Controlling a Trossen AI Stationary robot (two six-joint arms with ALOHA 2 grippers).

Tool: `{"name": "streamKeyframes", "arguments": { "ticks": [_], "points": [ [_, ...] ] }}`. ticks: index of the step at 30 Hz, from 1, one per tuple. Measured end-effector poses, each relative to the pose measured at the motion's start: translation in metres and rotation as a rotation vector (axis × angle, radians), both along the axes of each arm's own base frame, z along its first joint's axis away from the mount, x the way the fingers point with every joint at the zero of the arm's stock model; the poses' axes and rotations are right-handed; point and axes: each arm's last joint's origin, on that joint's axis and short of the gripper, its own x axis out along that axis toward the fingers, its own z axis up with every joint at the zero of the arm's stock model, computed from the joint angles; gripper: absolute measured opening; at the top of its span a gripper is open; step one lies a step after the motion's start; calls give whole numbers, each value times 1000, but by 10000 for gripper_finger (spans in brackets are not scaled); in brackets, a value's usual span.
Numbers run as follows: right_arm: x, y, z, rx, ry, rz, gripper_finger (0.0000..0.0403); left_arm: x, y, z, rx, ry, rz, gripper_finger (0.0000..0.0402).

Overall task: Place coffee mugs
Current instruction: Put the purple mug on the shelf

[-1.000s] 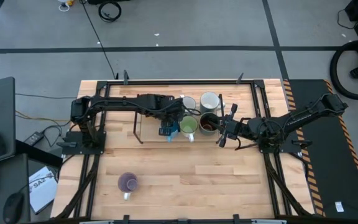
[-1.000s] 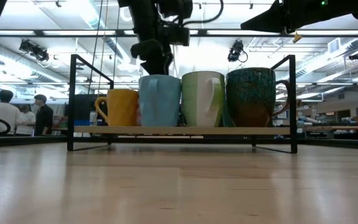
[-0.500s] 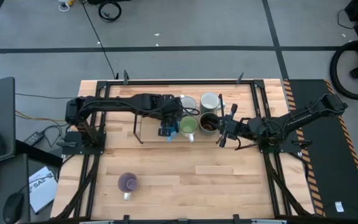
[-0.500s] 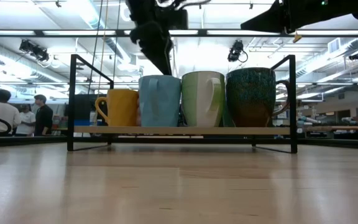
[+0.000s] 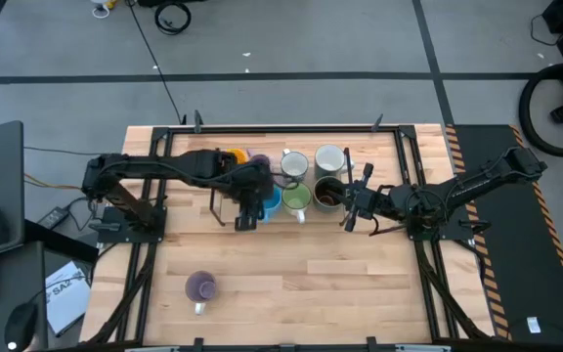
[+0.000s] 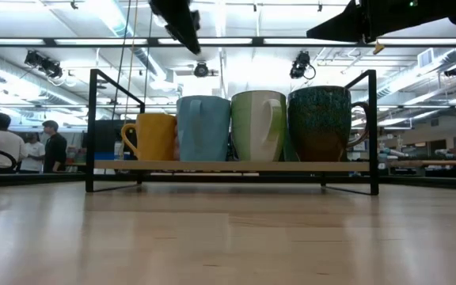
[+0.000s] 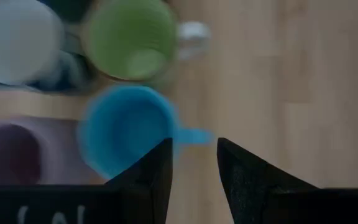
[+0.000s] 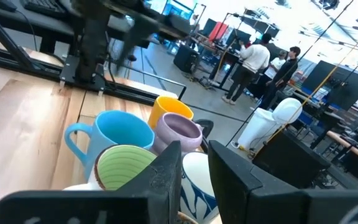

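Here, glossy rounded ceramic mugs (blue mug (image 7: 124, 138) nearest) are seen below the left gripper (image 7: 193, 163), held empty, fingers slightly parted; the right gripper (image 5: 352, 207) is parked beside the dark speckled mug (image 6: 323, 123), likewise slightly parted.

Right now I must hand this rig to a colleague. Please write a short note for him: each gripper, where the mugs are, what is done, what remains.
Left gripper: open and empty, just in front of the black wire rack, beside the blue ceramic mug's handle.
Right gripper: waiting right of the rack, holding nothing.
Done: on the rack stand the blue mug, the green ceramic mug, the dark brown mug, the orange mug, a lavender mug, the white patterned mug and the pale grey-white mug.
Left: the second lavender-purple mug, alone on the wooden table near the front left.
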Motion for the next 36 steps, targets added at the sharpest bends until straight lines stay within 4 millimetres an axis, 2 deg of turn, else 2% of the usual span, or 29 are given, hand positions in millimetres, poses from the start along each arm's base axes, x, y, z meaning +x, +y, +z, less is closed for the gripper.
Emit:
{"name": "streamKeyframes", "arguments": {
  "ticks": [6, 16, 19, 25, 33, 36],
  "points": [
    [0, 0, 1, 4, -7, 8, 86, -8, -28, 0, -232, 70, 17, 133],
    [0, 0, 3, -36, -15, 7, 86, -27, -98, -28, -232, 202, 39, 133],
    [1, -1, 5, -58, -19, 2, 86, -35, -114, -29, -240, 230, 82, 133],
    [2, -6, 8, -86, -43, 25, 86, -55, -138, -32, -239, 317, 212, 133],
    [5, -14, 10, -107, -62, 94, 86, -73, -163, -33, -151, 256, 289, 128],
    [5, -19, 11, -108, -69, 101, 86, -79, -167, -43, -139, 279, 326, 122]
  ]
}}
